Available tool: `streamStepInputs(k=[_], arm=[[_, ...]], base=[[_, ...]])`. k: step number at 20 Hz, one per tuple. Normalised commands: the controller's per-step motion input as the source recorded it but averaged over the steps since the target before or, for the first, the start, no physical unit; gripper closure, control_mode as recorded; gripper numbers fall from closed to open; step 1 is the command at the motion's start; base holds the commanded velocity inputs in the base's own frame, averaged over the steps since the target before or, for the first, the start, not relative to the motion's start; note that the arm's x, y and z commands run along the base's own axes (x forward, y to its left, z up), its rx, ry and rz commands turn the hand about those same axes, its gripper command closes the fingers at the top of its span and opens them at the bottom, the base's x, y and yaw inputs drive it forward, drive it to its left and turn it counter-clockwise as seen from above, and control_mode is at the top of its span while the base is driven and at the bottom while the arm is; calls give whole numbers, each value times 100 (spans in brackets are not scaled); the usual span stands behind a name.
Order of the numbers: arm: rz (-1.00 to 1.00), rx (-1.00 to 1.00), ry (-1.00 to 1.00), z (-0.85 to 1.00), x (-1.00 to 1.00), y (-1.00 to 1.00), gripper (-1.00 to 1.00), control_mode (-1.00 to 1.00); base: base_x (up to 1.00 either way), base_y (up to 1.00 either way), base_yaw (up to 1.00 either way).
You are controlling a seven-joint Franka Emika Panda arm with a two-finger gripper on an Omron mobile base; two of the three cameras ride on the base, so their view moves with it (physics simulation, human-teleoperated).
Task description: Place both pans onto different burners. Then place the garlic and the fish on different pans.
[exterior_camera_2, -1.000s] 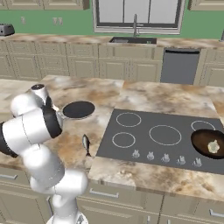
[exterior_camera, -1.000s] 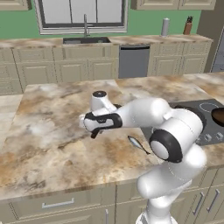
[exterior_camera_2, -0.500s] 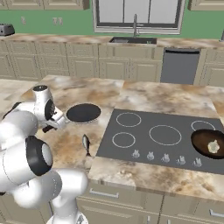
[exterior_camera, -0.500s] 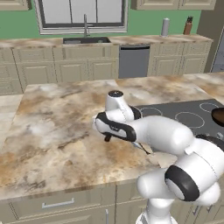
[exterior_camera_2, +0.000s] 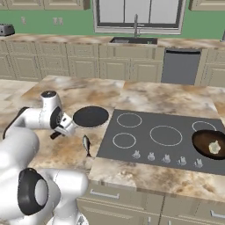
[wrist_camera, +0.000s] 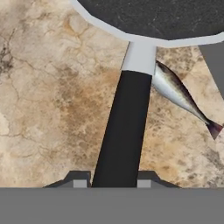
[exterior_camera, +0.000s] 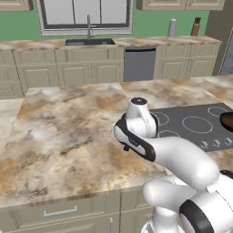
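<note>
Here the flat black pan [exterior_camera_2: 90, 116] is held above the counter [exterior_camera_2: 66, 94] off the cooktop [exterior_camera_2: 167, 132], its long handle [wrist_camera: 124, 131] running between the gripper [wrist_camera: 113, 180] tips, closed on it from either side; fish [wrist_camera: 181, 97] lies just beside the handle.

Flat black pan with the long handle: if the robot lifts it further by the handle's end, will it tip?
Probably it would droop. The flat black pan has its round dish far from the gripper, which grips the thin black handle. It looks stiff, unlikely to bend. It could nudge the silver-grey fish alongside.
</note>
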Motion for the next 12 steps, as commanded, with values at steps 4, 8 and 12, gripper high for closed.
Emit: streamStepInputs(k=[4, 8, 12], arm=[[0, 0, 1, 0, -3, -58, 100, -100], [0, 0, 1, 0, -2, -54, 100, -100], [0, 0, 3, 0, 0, -46, 100, -100]], base=[[0, 0, 0], [0, 0, 0], [0, 0, 0]])
